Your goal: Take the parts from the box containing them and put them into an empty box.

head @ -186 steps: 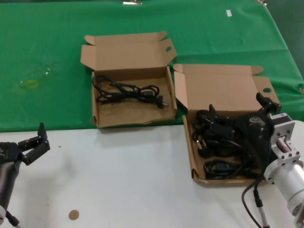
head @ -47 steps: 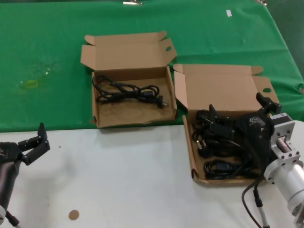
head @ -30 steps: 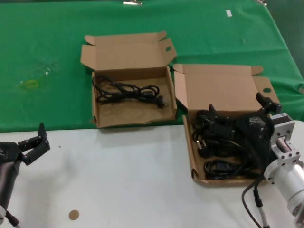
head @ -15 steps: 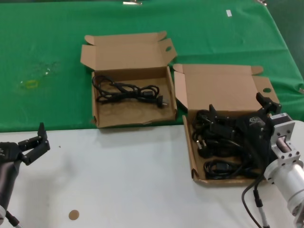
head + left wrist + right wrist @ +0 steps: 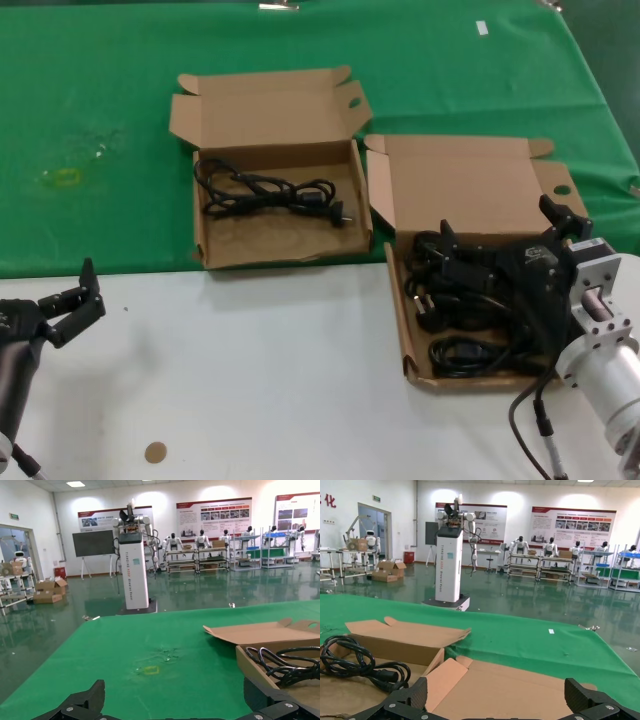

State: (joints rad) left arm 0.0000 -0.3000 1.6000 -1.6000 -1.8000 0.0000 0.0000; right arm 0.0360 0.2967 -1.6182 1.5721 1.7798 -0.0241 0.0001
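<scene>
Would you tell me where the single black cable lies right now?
In the head view, the single black cable lies inside the left cardboard box on the green cloth.

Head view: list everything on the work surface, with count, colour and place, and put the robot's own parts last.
green cloth: one, green, covering the far part of the table.
white tabletop: one, white, the near part.
left box: one, brown cardboard, lid open, on the green cloth, ragged front edge.
single cable: one, black, lying inside the left box.
right box: one, brown cardboard, lid open, straddling cloth and white tabletop.
cable pile: several, black, tangled in the right box; exact count unclear.
round disc: one, tan, near edge of the white tabletop.
left end effector: one, black, open, over the white tabletop at the left edge.
right end effector: one, black, open, over the cable pile.
</scene>
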